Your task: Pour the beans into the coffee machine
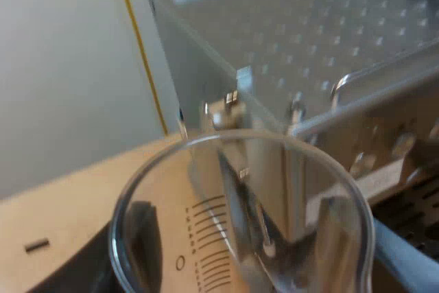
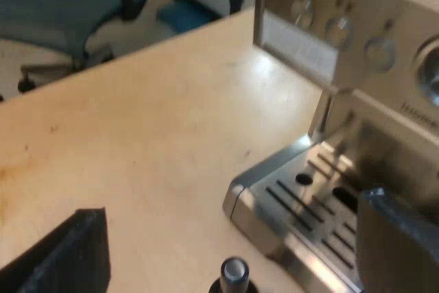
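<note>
Beside the machine, left gripper grasps the measuring glass, apparently empty: pouring judged done; right gripper, released, faces the machine's front

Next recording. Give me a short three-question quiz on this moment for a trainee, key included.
1. True or false: the right pincer is open and holds nothing.
2. Pick one: the measuring glass sits between the fingers of A) the left pincer, B) the right pincer, C) a person's hand.
3. Fill in: beyond the glass's rim lies the dimpled top of the ____.
Key: 1 true; 2 A; 3 espresso machine.
</note>
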Controlling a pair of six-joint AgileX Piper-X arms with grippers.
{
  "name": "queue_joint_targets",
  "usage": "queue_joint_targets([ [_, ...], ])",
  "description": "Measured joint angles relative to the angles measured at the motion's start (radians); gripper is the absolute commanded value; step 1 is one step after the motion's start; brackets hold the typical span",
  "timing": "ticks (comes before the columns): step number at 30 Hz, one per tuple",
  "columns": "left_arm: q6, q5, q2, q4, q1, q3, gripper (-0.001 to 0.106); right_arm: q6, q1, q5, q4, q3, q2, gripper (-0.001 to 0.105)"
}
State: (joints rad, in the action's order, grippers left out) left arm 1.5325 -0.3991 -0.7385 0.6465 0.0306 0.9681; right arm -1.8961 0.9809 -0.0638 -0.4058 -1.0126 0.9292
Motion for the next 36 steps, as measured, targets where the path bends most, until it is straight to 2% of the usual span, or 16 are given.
queue_joint_targets([
  [5,0.007,-0.003,0.006,-0.058,0.016,-0.097,0.032,0.035,0.000,0.000,0.000,0.000,0.068,0.079],
  [6,0.011,-0.007,0.006,-0.078,0.016,-0.136,0.032,0.034,0.000,0.000,0.000,0.000,0.085,0.079],
  [9,0.030,-0.007,0.006,-0.116,0.016,-0.185,0.032,0.034,0.000,0.000,0.002,0.000,0.118,0.079],
  [14,0.110,-0.012,0.009,-0.287,0.016,-0.331,0.032,0.049,0.000,0.000,0.104,0.044,0.196,0.079],
  [21,0.122,-0.012,0.009,-0.505,0.016,-0.483,0.032,0.095,0.000,0.000,0.282,0.123,0.242,0.079],
  [26,0.131,0.061,-0.002,-0.697,0.016,-0.588,0.032,0.100,0.000,0.000,0.360,0.134,0.279,0.079],
  [29,0.137,0.072,-0.059,-0.856,0.016,-0.632,0.032,0.101,0.000,0.000,0.396,0.134,0.306,0.079],
  [36,0.142,0.080,-0.237,-1.040,0.016,-0.635,0.032,0.101,0.000,0.000,0.436,0.134,0.354,0.079],
])
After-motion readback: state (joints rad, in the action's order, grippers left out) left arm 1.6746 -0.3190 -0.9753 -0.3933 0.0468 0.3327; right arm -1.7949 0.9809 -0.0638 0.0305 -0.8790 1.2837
